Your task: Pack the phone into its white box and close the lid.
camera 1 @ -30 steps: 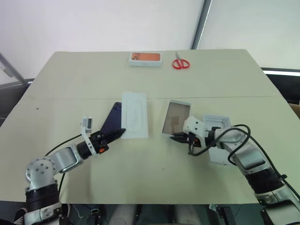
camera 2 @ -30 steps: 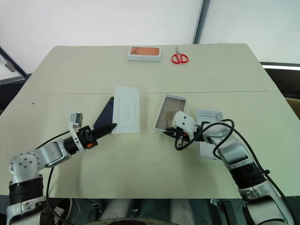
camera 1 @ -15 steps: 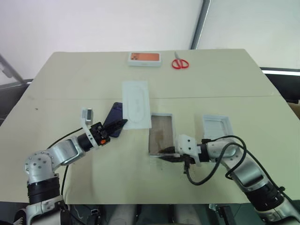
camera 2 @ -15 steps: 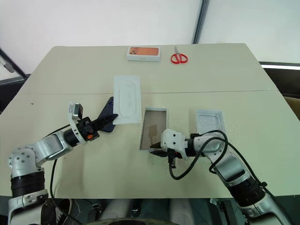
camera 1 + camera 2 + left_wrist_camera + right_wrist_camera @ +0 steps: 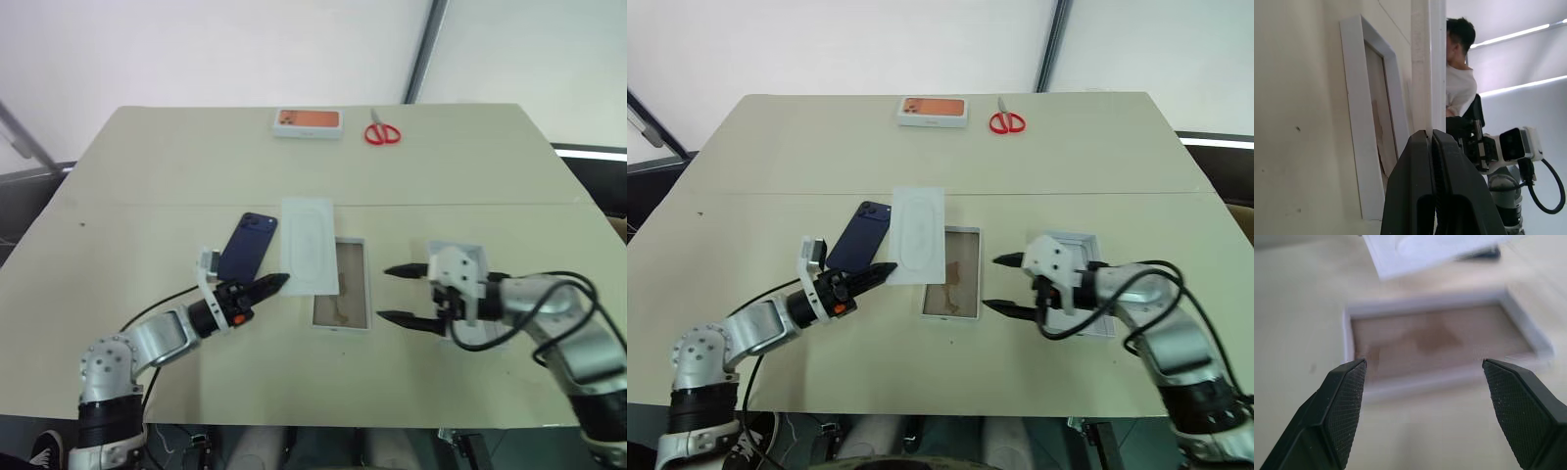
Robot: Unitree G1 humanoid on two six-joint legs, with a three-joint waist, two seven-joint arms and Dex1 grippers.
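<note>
Tan-lined white box (image 5: 952, 271) open, empty; phone (image 5: 860, 236) beyond insert card (image 5: 919, 236), lid (image 5: 1080, 284) opp. side. Right tool (image 5: 1003, 284) spread, left tool (image 5: 880, 273) pinched shut at card edge. Risk: dragging card over box.

open tabletop (image 5: 147, 166) lies around the white box (image 5: 340, 297); the insert card (image 5: 309, 246) crowds one long side.

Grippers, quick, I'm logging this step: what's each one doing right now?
Left gripper: jaws shut, tips at the insert card's edge; a grip cannot be told.
Right gripper: jaws open, holding nothing.
</note>
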